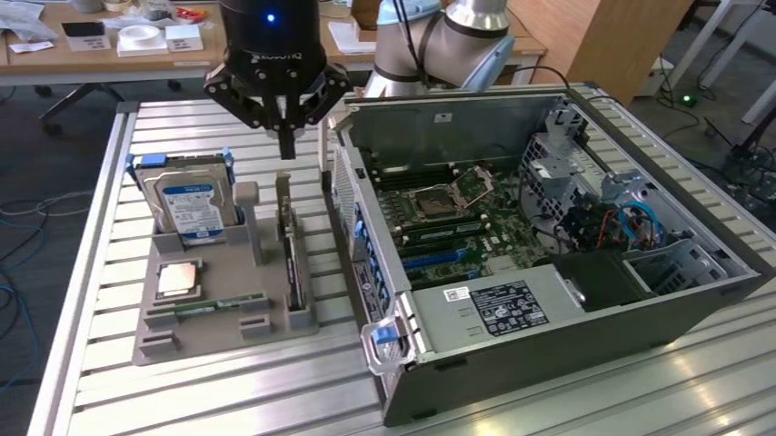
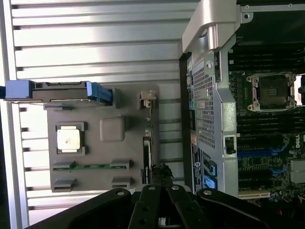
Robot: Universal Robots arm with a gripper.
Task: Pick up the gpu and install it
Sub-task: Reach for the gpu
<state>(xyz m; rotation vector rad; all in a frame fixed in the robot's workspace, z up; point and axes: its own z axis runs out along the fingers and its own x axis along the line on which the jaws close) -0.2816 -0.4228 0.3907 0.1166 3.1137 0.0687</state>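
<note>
The gpu stands edge-on as a narrow dark strip in a slot of the grey holder, on the side nearest the computer case. My gripper hangs above the card's far end, apart from it, fingers shut together with nothing between them. In the wrist view the gpu is a thin dark strip on the holder, just ahead of my shut gripper.
On the holder also sit a silver hard drive with a blue-white label, a CPU chip and a green memory stick. The open computer case lies on the exterior view's right with its motherboard exposed. All rest on a slatted metal table.
</note>
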